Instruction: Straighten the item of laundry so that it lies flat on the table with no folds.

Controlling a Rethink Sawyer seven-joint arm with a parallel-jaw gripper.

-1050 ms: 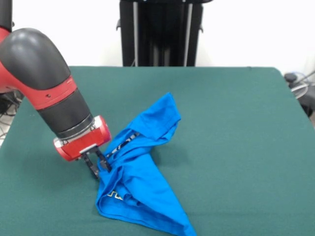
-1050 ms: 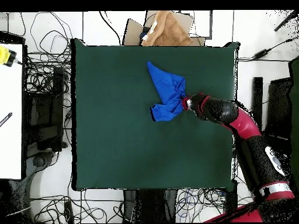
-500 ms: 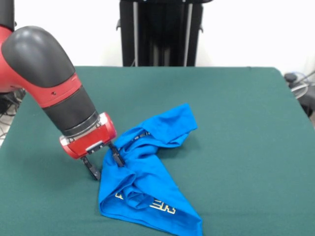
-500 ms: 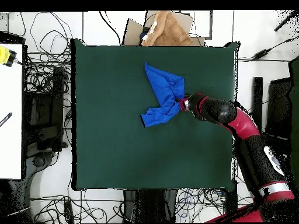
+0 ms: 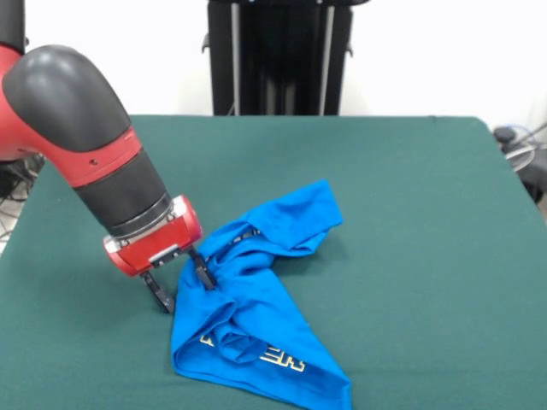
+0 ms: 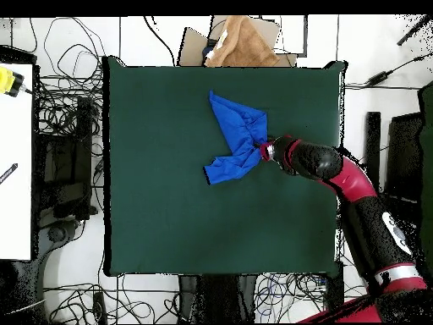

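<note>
Claw [image 5: 182, 289] spread open at the crumpled blue shirt's [image 5: 256, 316] edge, gripping nothing. Shirt bunched, folded on the green desk [image 5: 410, 222]. Mid-straightening; next probably calls for pinching an edge and drawing outward.

Spread fingers [image 5: 160, 293] beside crumpled T-shirt [image 5: 256, 320]

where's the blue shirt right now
In the front view, the blue shirt lies crumpled on the table, lower centre, right beside the gripper.

Robotics lab. Large green felt-covered worktop [image 6: 169, 220] ringed by tangled black cables [image 6: 63, 110] on white floor. Black equipment stand [image 5: 279, 55] behind.
</note>
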